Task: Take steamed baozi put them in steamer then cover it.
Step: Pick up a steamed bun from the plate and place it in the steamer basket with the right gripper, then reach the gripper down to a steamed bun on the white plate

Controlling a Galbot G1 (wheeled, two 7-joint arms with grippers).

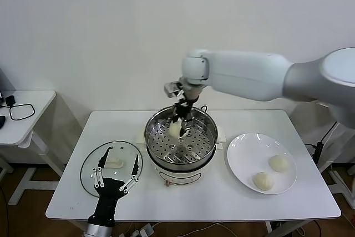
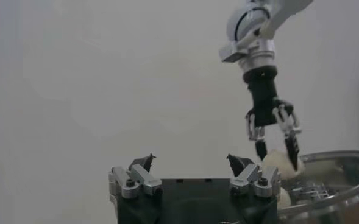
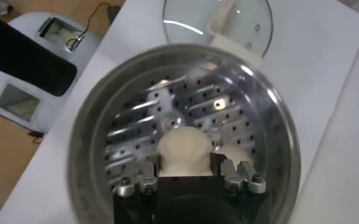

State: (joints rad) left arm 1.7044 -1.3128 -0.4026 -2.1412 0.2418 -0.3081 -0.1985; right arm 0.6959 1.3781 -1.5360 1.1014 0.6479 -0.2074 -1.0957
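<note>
My right gripper point(image 1: 182, 128) is shut on a cream-white baozi point(image 1: 175, 129) and holds it inside the steamer point(image 1: 153, 138), just above the perforated tray point(image 1: 191, 147). The right wrist view shows the bun point(image 3: 182, 148) between the pads, over the tray point(image 3: 139, 122). A second bun point(image 3: 234, 150) shows partly beside it on the tray. Two more baozi point(image 1: 278, 163) point(image 1: 263, 180) lie on the white plate point(image 1: 244, 151) at the right. My left gripper point(image 1: 118, 160) is open and empty over the glass lid point(image 1: 90, 171) at the front left.
The glass lid with its white handle point(image 1: 115, 163) lies flat on the table left of the steamer. A small side table point(image 1: 25, 116) with cables stands farther left. The steamer's white base point(image 1: 177, 177) faces the front edge.
</note>
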